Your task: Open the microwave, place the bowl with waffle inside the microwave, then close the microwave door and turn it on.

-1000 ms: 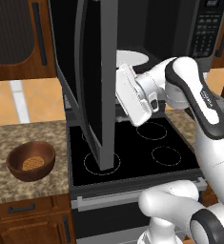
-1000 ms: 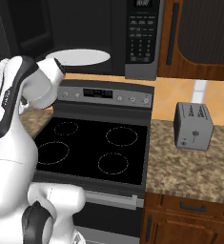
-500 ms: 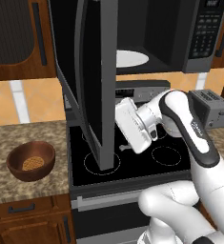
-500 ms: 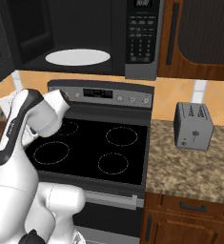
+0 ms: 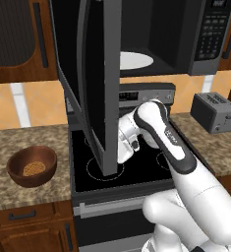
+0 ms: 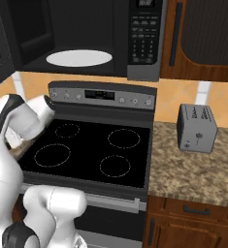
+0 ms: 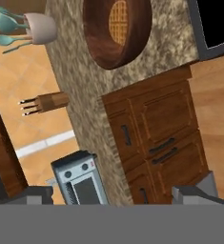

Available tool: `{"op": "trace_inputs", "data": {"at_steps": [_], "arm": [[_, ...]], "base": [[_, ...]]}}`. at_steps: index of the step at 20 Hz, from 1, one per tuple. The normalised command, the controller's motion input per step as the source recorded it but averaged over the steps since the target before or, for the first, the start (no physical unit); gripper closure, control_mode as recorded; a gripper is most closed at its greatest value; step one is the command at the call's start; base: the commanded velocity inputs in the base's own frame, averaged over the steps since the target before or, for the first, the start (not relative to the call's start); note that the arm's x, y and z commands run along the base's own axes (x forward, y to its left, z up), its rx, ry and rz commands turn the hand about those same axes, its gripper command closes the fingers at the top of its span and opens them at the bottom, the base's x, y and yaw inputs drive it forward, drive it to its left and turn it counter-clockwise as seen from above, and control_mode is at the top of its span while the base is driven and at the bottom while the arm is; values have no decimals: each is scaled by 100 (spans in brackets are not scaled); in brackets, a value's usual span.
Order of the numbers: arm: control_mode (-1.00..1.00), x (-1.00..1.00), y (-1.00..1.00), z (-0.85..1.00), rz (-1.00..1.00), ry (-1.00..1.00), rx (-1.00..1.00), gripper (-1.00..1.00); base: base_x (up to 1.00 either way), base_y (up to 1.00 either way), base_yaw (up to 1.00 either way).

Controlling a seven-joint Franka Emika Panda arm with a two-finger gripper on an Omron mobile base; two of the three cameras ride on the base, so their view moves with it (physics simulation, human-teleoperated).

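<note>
The microwave (image 5: 186,34) hangs above the stove with its black inside and white turntable showing. The microwave door (image 5: 100,83) stands swung wide open, edge-on to the left base view. The bowl with waffle (image 5: 32,165) rests on the left counter, also seen as the bowl with waffle (image 7: 117,31) at the top of the hand view. My arm (image 5: 154,130) reaches low over the stove, its hand partly behind the door's lower edge. My gripper (image 7: 116,193) is open with nothing between its fingertips (image 7: 197,191), well apart from the bowl.
A black-topped stove (image 6: 91,150) lies under the microwave. A grey toaster (image 6: 197,128) stands on the right counter. The hand view has a utensil cup (image 7: 37,26), a knife block (image 7: 49,101), a small oven (image 7: 80,178) and cabinet drawers (image 7: 156,138).
My arm has dropped from in front of the microwave opening to stove height, the hand swinging left toward the door's lower edge. Door and bowl have not moved.
</note>
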Motion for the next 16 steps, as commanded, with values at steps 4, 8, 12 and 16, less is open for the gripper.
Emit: {"op": "trace_inputs", "data": {"at_steps": [4, 8, 12, 16], "arm": [[-100, 59, 18, -42, 0, 5, -8, -100], [-100, 47, 6, -67, 0, 3, -9, -100], [-100, 47, 30, -49, 0, 0, -10, -100], [-100, 59, 48, -36, 0, 0, -15, -100]], "base": [[0, 0, 0], [0, 0, 0], [0, 0, 0], [0, 0, 0]]}}
